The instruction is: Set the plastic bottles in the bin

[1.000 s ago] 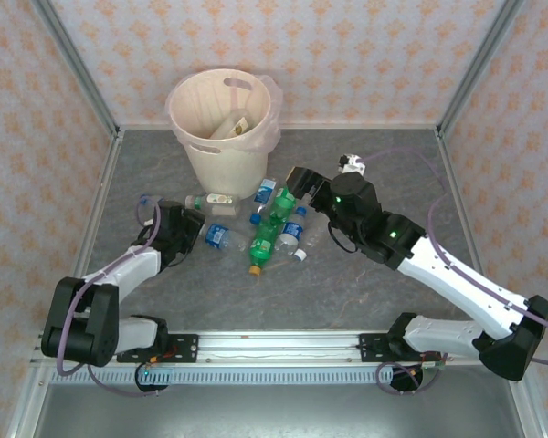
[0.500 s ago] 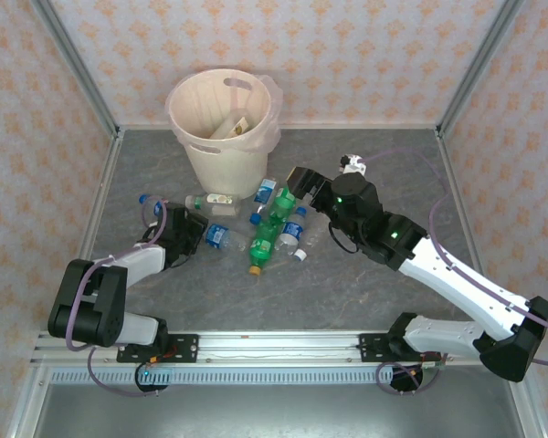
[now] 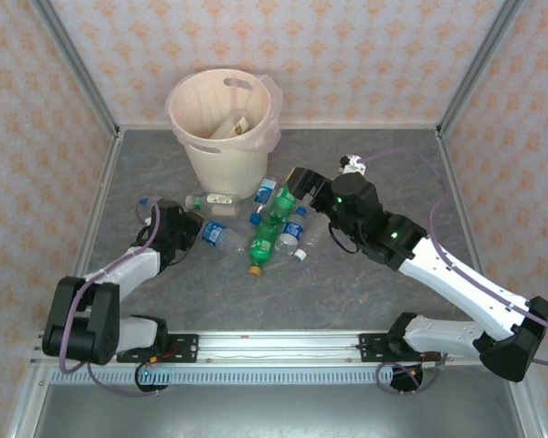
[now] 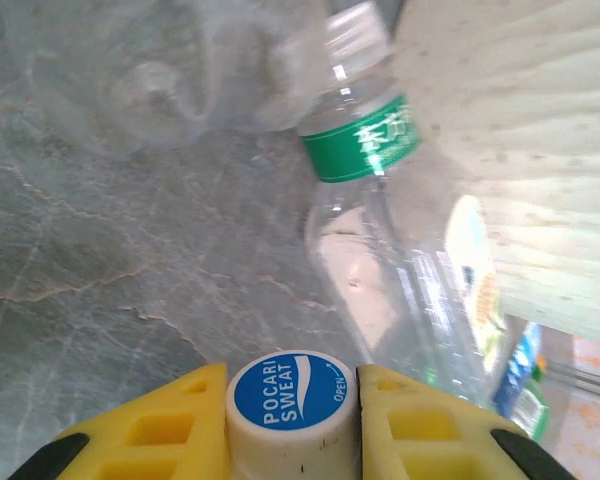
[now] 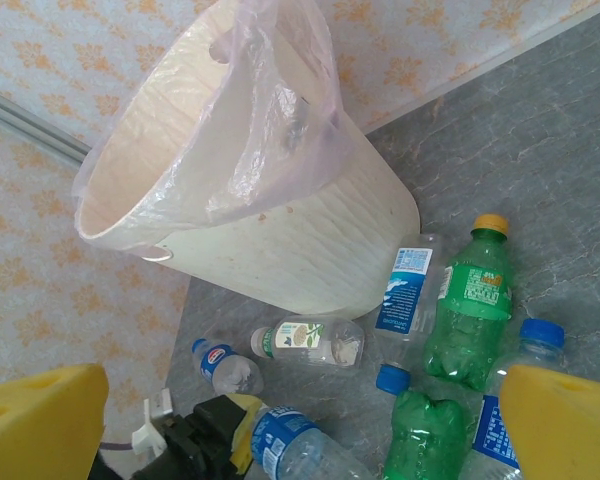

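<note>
**Left gripper** (image 4: pixel 292 392): I find it clamped, with both yellow fingers pressed against the white cap of a Pocari Sweat bottle (image 3: pixel 217 235). The gripper sits low over the grey table (image 3: pixel 347 292), left of the pile. I cannot tell whether the bottle is clear of the surface.

**Right gripper** (image 3: pixel 289 187): the jaws are spread wide and hold nothing. It hangs above the far right side of the pile.

**Bin** (image 3: pixel 221 160): it stands upright at the far side of the table, with the pinkish liner bag (image 5: pixel 280 120) draped over its rim. A pale item lies inside, which looks like a bottle.

**Obstructions noted:**
- A clear green-label bottle (image 4: pixel 365 150) lies on its side directly ahead of the held cap, against the foot of the bin.
- A crumpled clear bottle (image 4: pixel 150 70) rests just to the left of that one.
- Below the right gripper, a green bottle with a yellow cap (image 5: pixel 470 305) lies beside a clear blue-label bottle (image 5: pixel 402 292), which touches the base of the bin.
- A second green bottle, orange-capped (image 5: pixel 420 430), lies nearer the camera in the same cluster.
</note>
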Motion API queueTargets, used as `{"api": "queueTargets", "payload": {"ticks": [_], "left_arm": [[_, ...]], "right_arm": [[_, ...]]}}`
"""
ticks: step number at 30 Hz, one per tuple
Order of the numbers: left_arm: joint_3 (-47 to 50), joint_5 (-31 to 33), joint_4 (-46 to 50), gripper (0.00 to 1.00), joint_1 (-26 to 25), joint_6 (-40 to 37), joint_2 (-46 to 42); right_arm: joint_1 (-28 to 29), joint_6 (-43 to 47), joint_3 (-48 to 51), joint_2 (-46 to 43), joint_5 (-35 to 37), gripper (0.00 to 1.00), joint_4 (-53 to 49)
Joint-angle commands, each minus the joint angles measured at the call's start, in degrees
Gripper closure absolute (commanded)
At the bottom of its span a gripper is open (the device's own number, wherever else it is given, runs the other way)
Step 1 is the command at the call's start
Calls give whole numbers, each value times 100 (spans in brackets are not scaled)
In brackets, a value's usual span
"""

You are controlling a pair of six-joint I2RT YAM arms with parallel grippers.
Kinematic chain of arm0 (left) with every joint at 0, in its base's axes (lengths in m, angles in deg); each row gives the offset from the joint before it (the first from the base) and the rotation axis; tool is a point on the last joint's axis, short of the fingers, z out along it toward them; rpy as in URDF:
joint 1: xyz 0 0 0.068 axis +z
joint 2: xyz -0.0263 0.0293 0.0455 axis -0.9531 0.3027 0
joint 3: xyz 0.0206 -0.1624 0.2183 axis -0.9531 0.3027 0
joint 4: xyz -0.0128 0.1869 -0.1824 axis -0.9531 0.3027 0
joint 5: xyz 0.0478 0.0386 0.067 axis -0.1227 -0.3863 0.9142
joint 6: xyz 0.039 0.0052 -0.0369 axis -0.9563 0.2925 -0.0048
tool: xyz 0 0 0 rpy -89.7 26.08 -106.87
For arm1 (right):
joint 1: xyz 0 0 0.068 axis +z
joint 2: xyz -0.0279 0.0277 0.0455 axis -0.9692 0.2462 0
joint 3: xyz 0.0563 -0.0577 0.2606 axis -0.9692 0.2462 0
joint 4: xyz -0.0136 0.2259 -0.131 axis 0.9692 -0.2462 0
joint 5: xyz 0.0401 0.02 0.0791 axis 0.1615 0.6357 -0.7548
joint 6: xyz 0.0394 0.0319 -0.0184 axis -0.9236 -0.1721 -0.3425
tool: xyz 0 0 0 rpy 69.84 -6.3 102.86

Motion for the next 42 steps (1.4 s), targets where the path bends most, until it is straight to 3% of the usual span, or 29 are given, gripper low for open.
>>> {"api": "queueTargets", "payload": {"ticks": [1, 9, 17, 27, 31, 42], "left_arm": [[-141, 195, 489, 75, 51, -36, -491], [-970, 567, 1115, 75, 59, -149, -1509], [-2536, 1092, 1325, 75, 51, -708, -1674], [-5241, 1633, 1258, 75, -172, -2017, -305], [-5974, 2145, 1044, 75, -455, -2706, 178], [-6558, 3491, 295, 75, -1202, -5532, 1188]], "right_arm": [[-5, -5, -79, 14, 13, 0, -65], [-6, 52, -180, 175, -23, 0, -21], [-8, 135, -211, 232, -9, 0, 34], [-4, 206, -255, 224, -23, 0, 40], [-9, 198, -259, 187, -43, 0, 6], [-8, 170, -250, 44, 14, 0, -73]]}}
